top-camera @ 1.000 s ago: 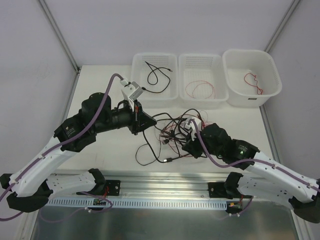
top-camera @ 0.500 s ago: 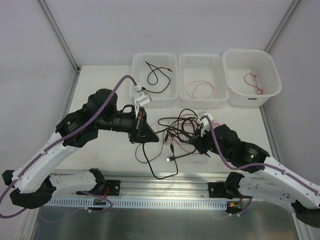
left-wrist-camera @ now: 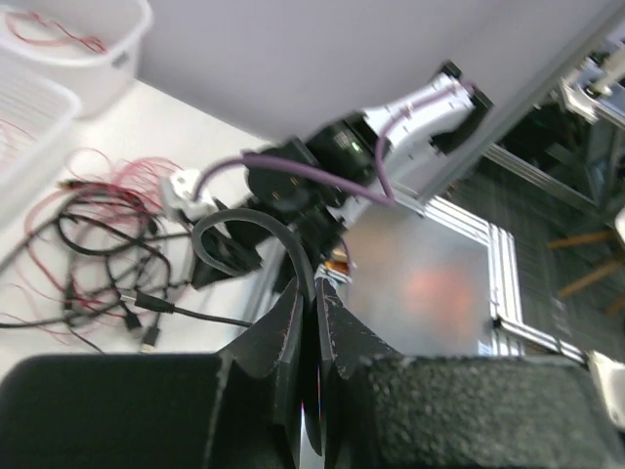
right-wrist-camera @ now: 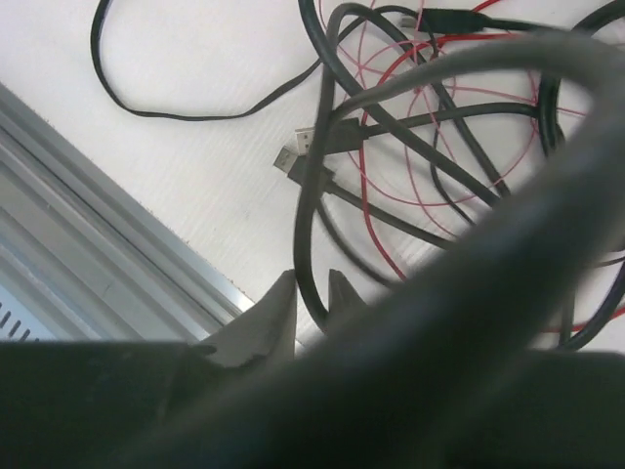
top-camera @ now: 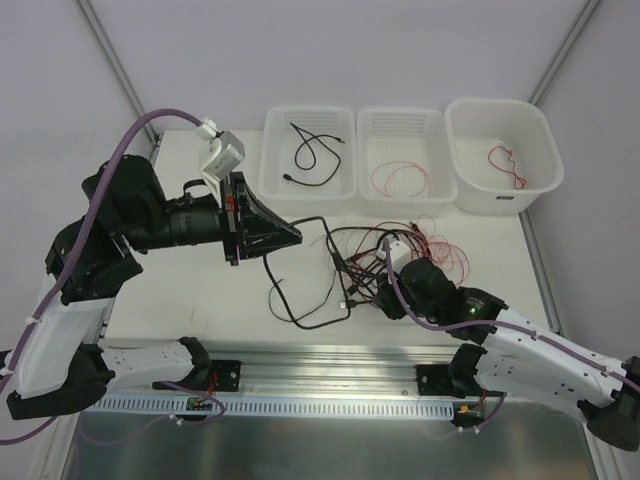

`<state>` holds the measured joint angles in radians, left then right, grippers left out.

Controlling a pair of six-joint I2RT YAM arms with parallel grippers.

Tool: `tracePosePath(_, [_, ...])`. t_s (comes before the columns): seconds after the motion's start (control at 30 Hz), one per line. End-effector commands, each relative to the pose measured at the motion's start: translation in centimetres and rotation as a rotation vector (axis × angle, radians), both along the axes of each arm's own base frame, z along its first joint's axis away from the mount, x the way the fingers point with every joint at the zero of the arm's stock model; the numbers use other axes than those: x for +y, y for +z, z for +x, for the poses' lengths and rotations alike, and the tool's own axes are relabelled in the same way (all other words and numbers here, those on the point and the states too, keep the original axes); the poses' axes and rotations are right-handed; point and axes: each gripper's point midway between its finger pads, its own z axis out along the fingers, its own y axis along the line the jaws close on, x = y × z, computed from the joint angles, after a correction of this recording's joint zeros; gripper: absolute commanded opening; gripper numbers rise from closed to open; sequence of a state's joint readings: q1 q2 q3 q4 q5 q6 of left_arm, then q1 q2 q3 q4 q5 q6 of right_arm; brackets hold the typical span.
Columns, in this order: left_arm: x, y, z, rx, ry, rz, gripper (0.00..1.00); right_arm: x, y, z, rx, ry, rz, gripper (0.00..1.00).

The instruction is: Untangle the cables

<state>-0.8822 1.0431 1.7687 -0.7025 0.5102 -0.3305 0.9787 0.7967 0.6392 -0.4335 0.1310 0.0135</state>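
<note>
The left arm has swung up and back toward the left side of the counter, well away from where it stood a second ago; the left fingers are clamped tight on a black cable, which arches out of them and runs down to the heap. That pull has drawn a long stretch of this cable clear; its slack now hangs as an open loop in the air, left of the knot, so I judge one black lead is partly freed but still caught at its far end.

The rest of the cables lie in a tangle at mid-counter, black cords crossed with thin red wires; the red ones have fanned out further to the right than before.

The right arm has sunk lower onto the near edge of the heap. The right fingers stand a little apart with a black cord running between them; whether they pinch it or merely straddle it I cannot tell.

Behind, the left basket holds a black cable, the middle basket a red wire, the right tub another red one.

No brand, label or writing is legible anywhere.
</note>
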Motion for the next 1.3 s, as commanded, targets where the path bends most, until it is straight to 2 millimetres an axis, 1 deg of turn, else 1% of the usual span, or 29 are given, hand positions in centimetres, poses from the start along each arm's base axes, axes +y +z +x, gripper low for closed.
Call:
tracePosePath(0.0, [1.0,4.9,3.4,-0.159,0.194,-0.092,0.01,0.4,0.5,-0.9,0.016,0.024,0.066,0.23])
tracePosePath(0.03, [1.1,6.5,3.9,-0.199,0.221,-0.127,0.01,0.4,0.1,-1.5,0.028,0.047,0.064,0.27])
tracePosePath(0.1, [1.5,8.1,4.9,-0.264,0.274,-0.155,0.00,0.5,0.5,-2.1,0.025,0.075,0.083,0.32])
tracePosePath(0.13, [1.5,8.9,6.0,-0.285,0.320,-0.167,0.00,0.5,0.5,-2.5,0.035,0.094,0.087,0.41])
tracePosePath(0.17, [2.0,10.5,5.9,-0.319,0.339,-0.198,0.00,0.5,0.6,-2.9,0.034,0.115,0.087,0.47])
tracePosePath(0.2, [2.2,11.4,6.2,-0.355,0.357,-0.208,0.00,0.5,1.1,-3.1,0.023,0.125,0.103,0.53])
tracePosePath(0.23, [2.5,13.0,6.6,-0.382,0.384,-0.240,0.00,0.3,1.6,-3.3,0.017,0.132,0.106,0.63])
tracePosePath(0.27, [2.6,13.9,6.6,-0.401,0.389,-0.255,0.00,0.3,2.0,-3.5,0.011,0.141,0.111,0.68])
tracePosePath(0.3, [2.2,14.4,7.0,-0.427,0.392,-0.255,0.00,0.0,2.3,-3.8,0.011,0.143,0.111,0.75])
tracePosePath(0.33, [2.5,15.3,7.0,-0.448,0.404,-0.273,0.00,0.1,3.1,-4.4,0.013,0.171,0.143,0.79])
tracePosePath(0.37, [3.4,17.2,6.6,-0.484,0.422,-0.320,0.00,0.1,4.6,-4.5,-0.007,0.177,0.172,0.82])
tracePosePath(0.4, [3.6,18.0,6.8,-0.513,0.440,-0.333,0.00,-0.2,5.1,-4.8,-0.011,0.180,0.180,0.87])
tracePosePath(0.47, [4.4,19.6,7.0,-0.558,0.485,-0.379,0.00,-0.7,7.1,-5.0,-0.069,0.201,0.217,0.91])
tracePosePath(0.53, [4.6,19.7,7.8,-0.588,0.526,-0.369,0.00,-1.4,9.4,-5.3,-0.115,0.210,0.255,0.99])
tracePosePath(0.57, [4.9,19.6,8.5,-0.580,0.566,-0.366,0.00,-1.7,10.1,-5.3,-0.128,0.207,0.262,1.00])
tracePosePath(0.6, [5.0,19.6,9.2,-0.607,0.599,-0.350,0.00,-2.1,11.2,-5.5,-0.145,0.206,0.273,0.97])
tracePosePath(0.67, [4.7,18.7,10.7,-0.612,0.647,-0.314,0.00,-2.7,12.2,-5.6,-0.167,0.201,0.287,0.97])
tracePosePath(0.7, [5.0,18.8,11.8,-0.630,0.702,-0.301,0.00,-3.3,12.6,-5.1,-0.185,0.166,0.278,0.97])
tracePosePath(0.77, [5.1,18.7,12.9,-0.643,0.751,-0.284,0.00,-3.9,12.9,-4.9,-0.199,0.137,0.282,0.97])
tracePosePath(0.8, [5.3,18.6,13.8,-0.657,0.796,-0.265,0.00,-4.1,13.3,-5.0,-0.209,0.137,0.297,0.97])
tracePosePath(0.87, [5.6,19.0,15.0,-0.684,0.854,-0.254,0.01,-3.9,14.0,-5.5,-0.218,0.161,0.336,0.97])
tracePosePath(0.9, [5.1,18.5,16.1,-0.699,0.877,-0.219,0.01,-3.8,14.5,-5.8,-0.227,0.172,0.361,0.97])
tracePosePath(0.97, [4.7,17.9,17.5,-0.699,0.903,-0.193,0.01,-3.3,15.2,-6.9,-0.216,0.236,0.403,0.97])
tracePosePath(1.03, [2.9,16.5,18.8,-0.695,0.869,-0.155,0.01,-3.0,16.0,-7.6,-0.214,0.277,0.434,0.97])
tracePosePath(1.07, [2.9,16.4,19.4,-0.696,0.880,-0.149,0.01,-3.0,16.5,-7.7,-0.216,0.274,0.446,0.97])
tracePosePath(1.1, [2.2,15.5,20.6,-0.683,0.892,-0.123,0.01,-3.0,16.7,-7.7,-0.223,0.275,0.454,0.97])
tracePosePath(1.17, [2.0,14.8,21.7,-0.655,0.896,-0.119,0.01,-3.4,17.5,-7.1,-0.247,0.234,0.467,0.97])
tracePosePath(1.2, [2.0,14.2,22.9,-0.644,0.908,-0.104,0.01,-3.7,17.5,-6.7,-0.259,0.211,0.456,0.97])
tracePosePath(1.27, [2.3,14.4,23.8,-0.635,0.922,-0.116,0.01,-3.7,17.4,-6.4,-0.260,0.206,0.432,0.97])
